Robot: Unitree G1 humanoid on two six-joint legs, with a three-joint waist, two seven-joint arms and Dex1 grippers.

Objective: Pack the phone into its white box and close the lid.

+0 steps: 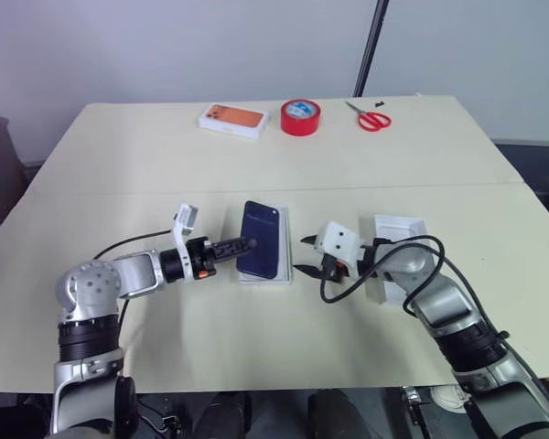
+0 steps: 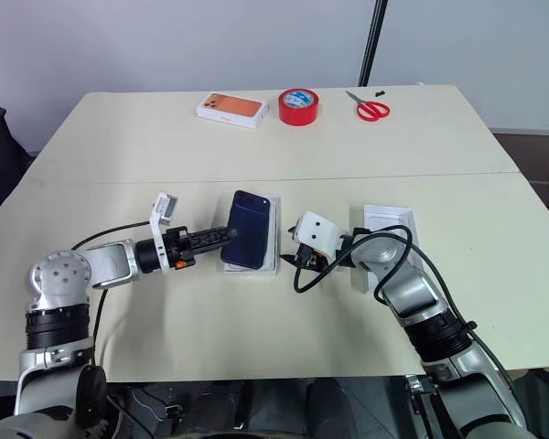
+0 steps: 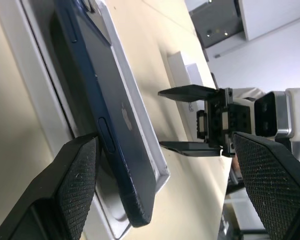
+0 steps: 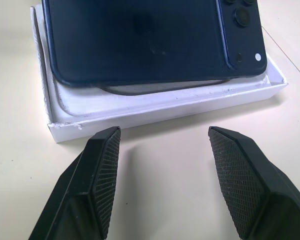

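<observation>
Both end effectors are sitting low over the worktop, one on each side of the white box. The left end effector is reaching in from the left with its fingers spread wide, released, gripping nothing, its tip just at the phone's left edge. The right end effector is pointing at the box from the right, its fingers parted and holding nothing, standing just clear of the box wall.

The phone is lying back up over the white box, its camera cluster at the far corner, and it is sitting askew: the wrist views are showing its body riding on the rim rather than lying flat inside. The lid is resting open side up on the worktop behind the right arm, apart from the box.

The worktop is showing as a pale cream surface with a seam running across its middle. Along its far edge an orange-topped box, a red tape roll and red-handled scissors are lying in a row. A plain grey wall is standing behind, with a dark pole leaning against it.
</observation>
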